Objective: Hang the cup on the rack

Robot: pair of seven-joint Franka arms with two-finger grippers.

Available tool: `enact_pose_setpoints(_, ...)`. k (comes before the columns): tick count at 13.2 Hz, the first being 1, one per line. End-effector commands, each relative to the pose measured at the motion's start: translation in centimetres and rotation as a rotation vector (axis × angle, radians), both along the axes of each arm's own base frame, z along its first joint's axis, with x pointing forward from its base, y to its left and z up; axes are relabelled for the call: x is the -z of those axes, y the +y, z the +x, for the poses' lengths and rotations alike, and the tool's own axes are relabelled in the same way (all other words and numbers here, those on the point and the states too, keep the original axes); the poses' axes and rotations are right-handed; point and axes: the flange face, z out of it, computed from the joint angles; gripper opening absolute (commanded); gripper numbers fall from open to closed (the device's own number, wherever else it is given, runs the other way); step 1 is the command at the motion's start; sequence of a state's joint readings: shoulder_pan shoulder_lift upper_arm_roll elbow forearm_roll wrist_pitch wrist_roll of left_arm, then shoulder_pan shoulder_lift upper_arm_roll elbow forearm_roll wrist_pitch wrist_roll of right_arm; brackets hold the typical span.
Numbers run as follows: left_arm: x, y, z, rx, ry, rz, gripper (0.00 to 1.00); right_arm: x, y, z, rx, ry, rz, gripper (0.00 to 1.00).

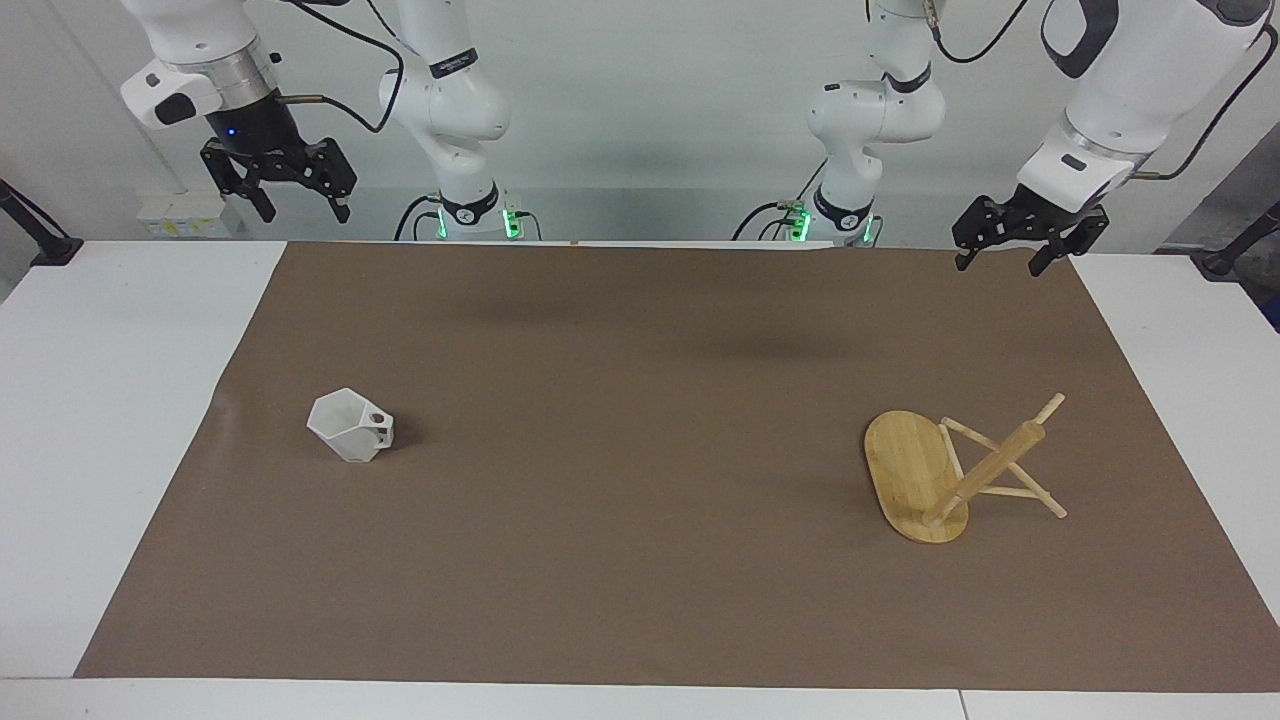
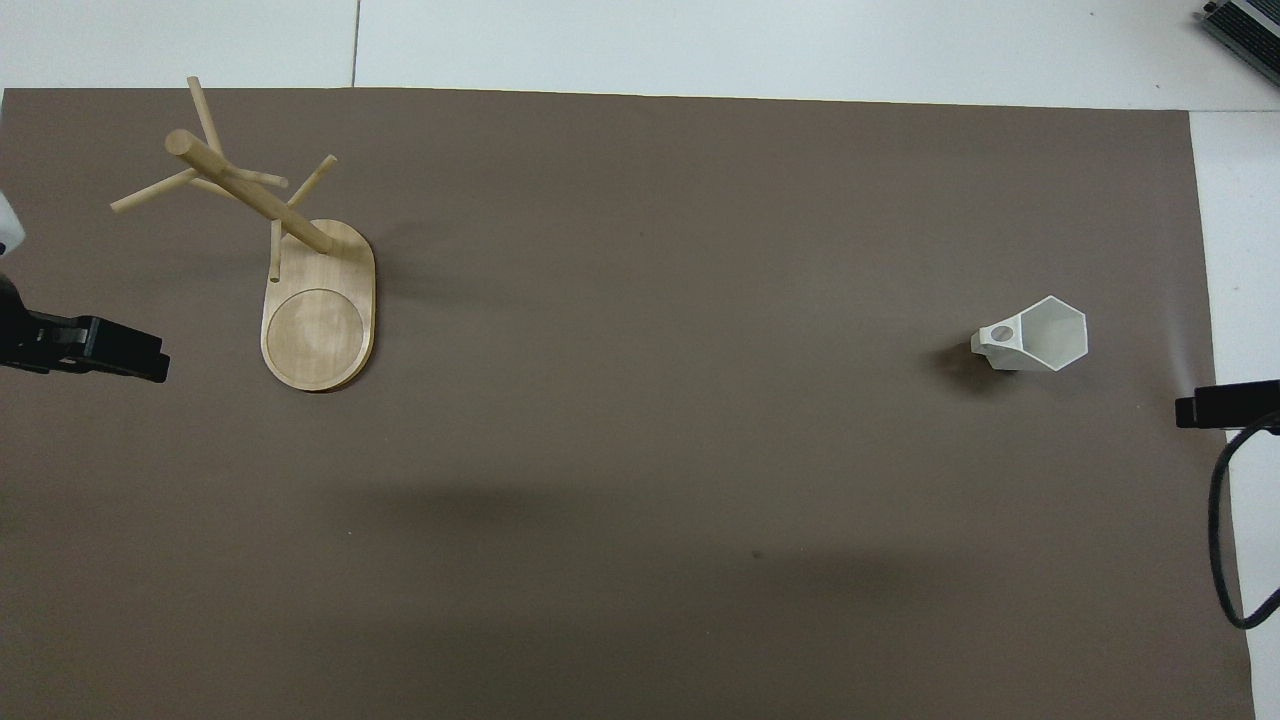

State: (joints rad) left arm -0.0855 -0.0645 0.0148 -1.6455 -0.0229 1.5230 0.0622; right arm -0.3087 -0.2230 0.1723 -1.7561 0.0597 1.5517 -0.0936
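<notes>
1. Cup (image 1: pixel 350 426) stands upright on the brown mat (image 1: pixel 640 560), well apart from the rack (image 1: pixel 960 470), toward the right arm's end.
2. Left gripper (image 1: pixel 1010 252) and right gripper (image 1: pixel 298 205): both open, empty, raised.
3. Looks light, rigid, slick; you'd pinch its wall, leaving the holed handle free.

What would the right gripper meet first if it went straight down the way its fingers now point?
Probably the table's edge. The right gripper, open, hangs by the right arm's end of the brown mat, pointing down. The cup sits well away from it, so it looks out of that line, though depth is uncertain.
</notes>
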Motion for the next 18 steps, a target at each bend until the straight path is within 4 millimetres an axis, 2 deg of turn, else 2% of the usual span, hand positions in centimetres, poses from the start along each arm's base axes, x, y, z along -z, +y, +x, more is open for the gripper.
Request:
enact_pose_setpoints(1, 0.0, 0.2, -0.6, -0.009, -0.019, 0.02, 1.0, 0.1, -0.4, -0.7, -0.01, -0.004, 0.017, 1.0)
enact_pose_setpoints(7, 0.0, 0.1, -0.6, -0.007, -0.019, 0.02, 1.0, 0.1, -0.5, -0.8, -0.021, 0.004, 0.009, 1.0)
enact_pose_setpoints(9, 0.0, 0.1, -0.6, -0.007, -0.019, 0.02, 1.0, 0.2, -0.7, -0.7, -0.098, -0.006, 0.002, 1.0)
enact_pose_setpoints(12, 0.0, 0.1, -0.7, -0.009, -0.015, 0.02, 1.0, 0.1, -1.1, -0.4, -0.11, -0.033, -0.001, 1.0)
enact_pose_setpoints(16, 0.1, 0.2, -0.7, -0.007, -0.012, 0.02, 1.0, 0.3, -1.3, -1.0, -0.108, -0.006, 0.005, 1.0)
enact_pose_setpoints(18, 0.1, 0.2, -0.7, -0.006, -0.015, 0.02, 1.0, 1.4, -1.3, -0.8, -0.158, -0.003, 0.011, 1.0)
